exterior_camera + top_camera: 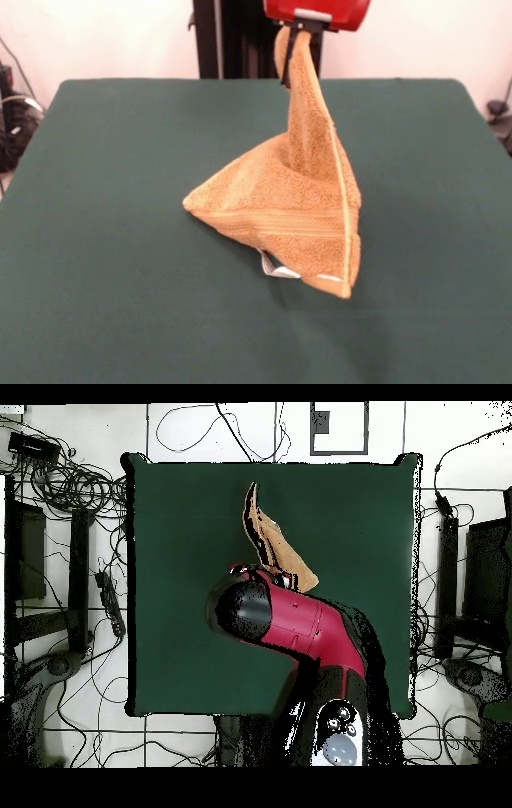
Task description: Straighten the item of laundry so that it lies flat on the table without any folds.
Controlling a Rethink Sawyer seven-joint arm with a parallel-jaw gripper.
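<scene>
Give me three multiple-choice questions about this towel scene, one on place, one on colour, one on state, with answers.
1. Where does the gripper hold the towel?
A. at its top end
B. at its bottom edge
C. nowhere

2. What colour is the table?
A. white
B. dark green
C. red

3. How is the towel now?
A. flat with no folds
B. rolled into a tube
C. lifted into a peak, bottom part on the table

Answers: 1 A, the towel's narrow top end runs up into the gripper. 2 B, both views show green. 3 C, it rises like a tent.
</scene>
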